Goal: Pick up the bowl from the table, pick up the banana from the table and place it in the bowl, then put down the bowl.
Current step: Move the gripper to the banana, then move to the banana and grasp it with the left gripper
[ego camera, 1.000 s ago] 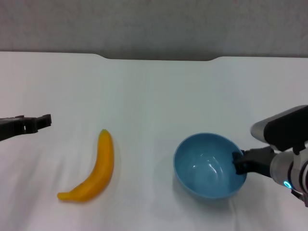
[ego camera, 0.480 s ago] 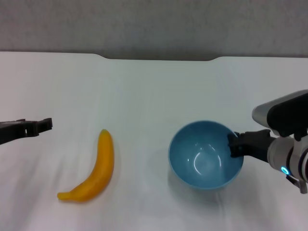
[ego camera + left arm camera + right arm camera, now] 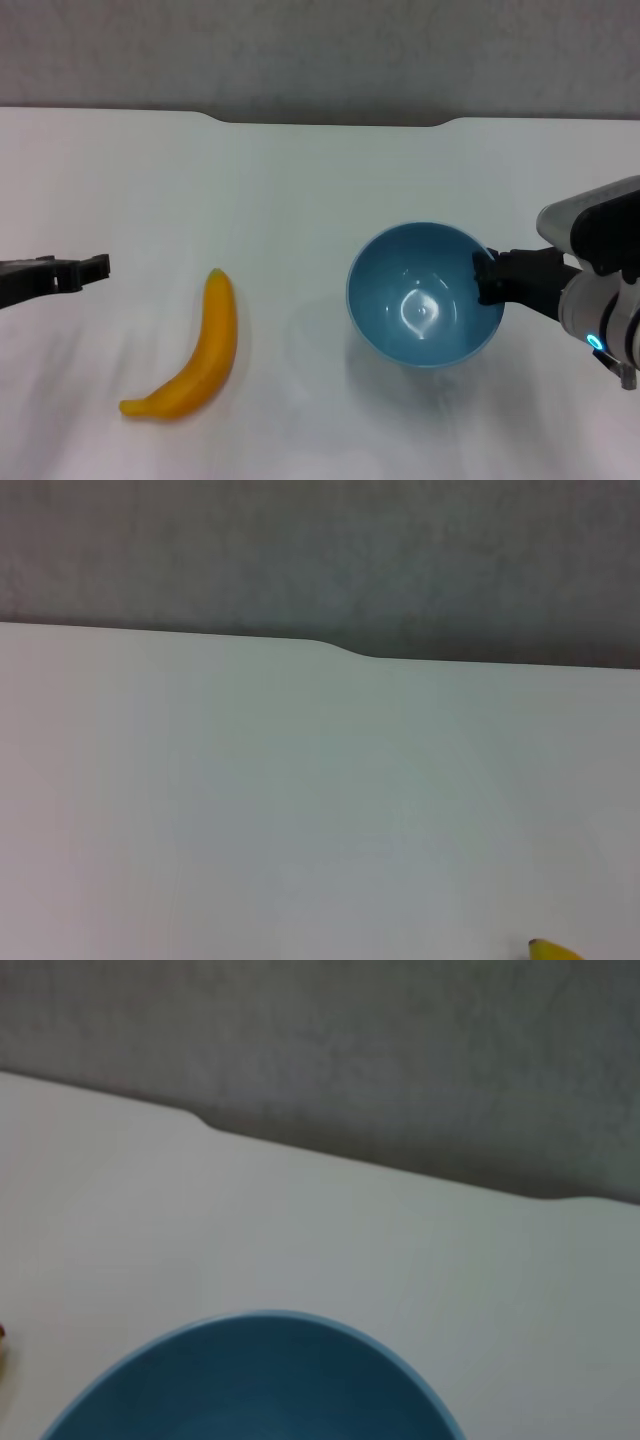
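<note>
A: Where's the bowl [image 3: 424,294] in the head view?

B: At about 4 o'clock from the centre of the table [image 3: 320,190]. It's light blue and glossy, tipped a little so its open mouth faces the camera. A soft shadow lies on the white surface below and to its left, so it looks lifted rather than resting flat.

A: And what has hold of it?

B: The right gripper [image 3: 487,277]. It comes in from 3 o'clock and is pinched on the bowl's right rim, with 1 dark finger showing inside the wall. The arm's grey and white housing sits behind it at the right edge.

A: The right wrist view?

B: It looks across the bowl's rim [image 3: 255,1380] toward the far edge of the table, where the notch begins. No fingers of that arm show there.

A: The banana [image 3: 192,350]?

B: Lying flat at about 8 o'clock from the table's centre, well apart from the bowl. It curves from a rounded upper end down to a tip pointing toward 8 o'clock. Nothing touches it.

A: The left gripper [image 3: 95,266]?

B: At 9 o'clock, near the left edge, up and to the left of the banana and apart from it. It points toward 3 o'clock. I can't tell whether it's spread or pressed together. In the left wrist view, only 1 yellow end of the banana [image 3: 555,950] shows at the corner.
</note>
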Robot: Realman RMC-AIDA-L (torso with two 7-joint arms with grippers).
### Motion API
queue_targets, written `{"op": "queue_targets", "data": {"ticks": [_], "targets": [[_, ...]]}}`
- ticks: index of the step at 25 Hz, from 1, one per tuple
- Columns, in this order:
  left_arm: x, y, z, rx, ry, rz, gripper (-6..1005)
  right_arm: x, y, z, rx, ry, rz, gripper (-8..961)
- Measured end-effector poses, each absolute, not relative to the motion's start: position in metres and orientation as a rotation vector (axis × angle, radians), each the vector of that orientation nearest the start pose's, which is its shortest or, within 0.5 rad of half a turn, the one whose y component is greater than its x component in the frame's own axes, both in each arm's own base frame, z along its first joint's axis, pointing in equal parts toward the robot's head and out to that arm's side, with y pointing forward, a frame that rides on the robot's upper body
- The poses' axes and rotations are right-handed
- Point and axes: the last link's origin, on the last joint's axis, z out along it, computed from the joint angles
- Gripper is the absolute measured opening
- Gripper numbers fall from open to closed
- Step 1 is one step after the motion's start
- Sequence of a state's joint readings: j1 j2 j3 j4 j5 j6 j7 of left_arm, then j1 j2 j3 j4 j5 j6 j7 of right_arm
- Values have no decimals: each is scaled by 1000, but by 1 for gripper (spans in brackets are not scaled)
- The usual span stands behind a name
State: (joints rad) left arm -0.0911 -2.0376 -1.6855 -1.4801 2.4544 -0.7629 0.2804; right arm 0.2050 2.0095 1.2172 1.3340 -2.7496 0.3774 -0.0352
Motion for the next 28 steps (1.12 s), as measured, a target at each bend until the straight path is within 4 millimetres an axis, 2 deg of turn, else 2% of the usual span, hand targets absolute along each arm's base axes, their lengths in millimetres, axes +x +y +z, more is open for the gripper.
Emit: {"op": "queue_targets", "data": {"ticks": [18, 23, 28], "targets": [[-283, 343, 40, -1897, -1214, -164, 725, 236, 348, -29, -2009, 832, 233, 44], [-267, 343, 38, -1958, -1170, -172, 726, 240, 348, -24, -1990, 841, 231, 44], [-251, 338, 20, -2034, -1122, -172, 731, 242, 348, -24, -1988, 842, 226, 44]]}}
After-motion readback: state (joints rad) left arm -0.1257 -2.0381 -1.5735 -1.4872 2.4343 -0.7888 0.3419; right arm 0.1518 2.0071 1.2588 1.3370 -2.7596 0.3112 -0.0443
